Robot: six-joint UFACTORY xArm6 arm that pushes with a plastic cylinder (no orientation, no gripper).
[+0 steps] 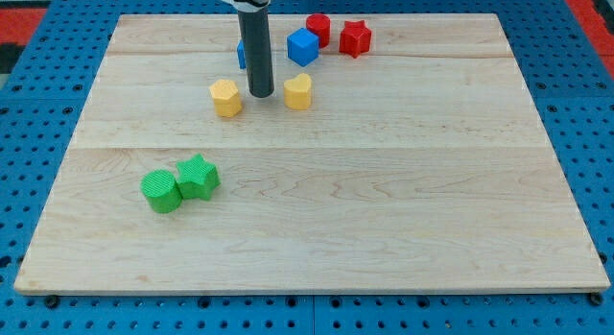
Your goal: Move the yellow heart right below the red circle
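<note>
The arm ends in a plain dark rod with no jaws on it at all, so there is nothing here to be open, closed or gripping. The rod stands upright over the far part of the pale wooden desk [317, 210], and its lower end, my tip [260, 93], rests on the wood between two small yellow plastic blocks.

The yellow heart-shaped block [298, 90] lies just beside the tip on the view's right, close to it but with a thin strip of bare wood showing between them. On the other side, toward the view's left, sits a yellow block of roughly hexagonal shape [226, 98], about as close to the rod as the heart is.

Above the heart, toward the view's top, a blue cube [303, 46] stands near the rod's right flank. Just past it is the red circular block [318, 29], its near edge partly covered by the cube. To the right of that is a red star-shaped block [355, 37], close beside the red circle but not clearly touching it. A sliver of another blue block [241, 54] peeps out from behind the rod on its left; its shape is hidden.

Well apart from all this, toward the view's lower left, a green circular block [161, 190] and a green star-shaped block [198, 177] sit touching each other.

The heart lies below and to the left of the red circle, with the blue cube between them.
</note>
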